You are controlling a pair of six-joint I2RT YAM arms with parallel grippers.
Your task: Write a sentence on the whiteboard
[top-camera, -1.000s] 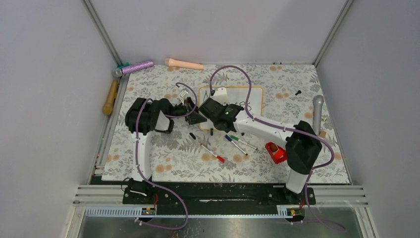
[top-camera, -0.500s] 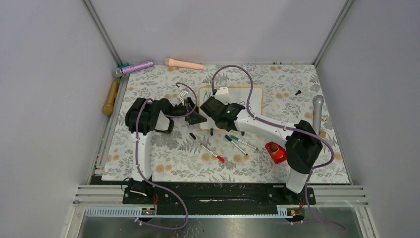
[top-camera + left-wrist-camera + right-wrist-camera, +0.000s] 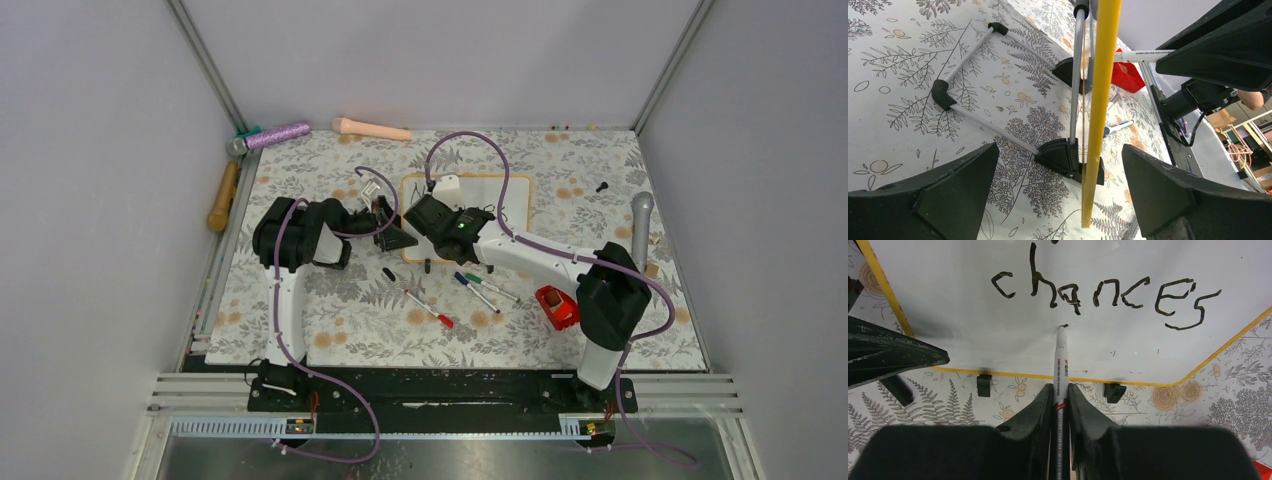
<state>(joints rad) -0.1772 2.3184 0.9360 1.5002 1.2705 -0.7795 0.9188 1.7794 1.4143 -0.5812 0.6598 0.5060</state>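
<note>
Floral-patterned cloth covers the table (image 3: 330,330), which sits inside pale grey walls. The whiteboard (image 3: 505,195) is near the middle of the table, propped up at a tilt. Both arms reach in to it from the near edge.

From the left wrist view the whiteboard (image 3: 1100,100) is seen edge-on as a yellowish strip of frame. It rests on black feet (image 3: 1063,155), with a grey wire stand (image 3: 993,127) spread on the cloth beside it. The left hand (image 3: 1060,149) is released, its jaws spread wide. The frame edge runs between them and touches neither finger.

The right hand (image 3: 1060,390) is clenched on a white-barrelled marker (image 3: 1061,365), which points up out of the narrow gap between the fingers. Its black tip meets the white surface of the whiteboard (image 3: 948,315). The tip sits just under the word "chances" of the sentence (image 3: 1098,290), where a short dash is marked. Only the bottom of the line above that word shows in this view.

Loose markers (image 3: 480,288) lie on the cloth near the board's front edge. A small red object (image 3: 556,306) sits beside the right arm.
</note>
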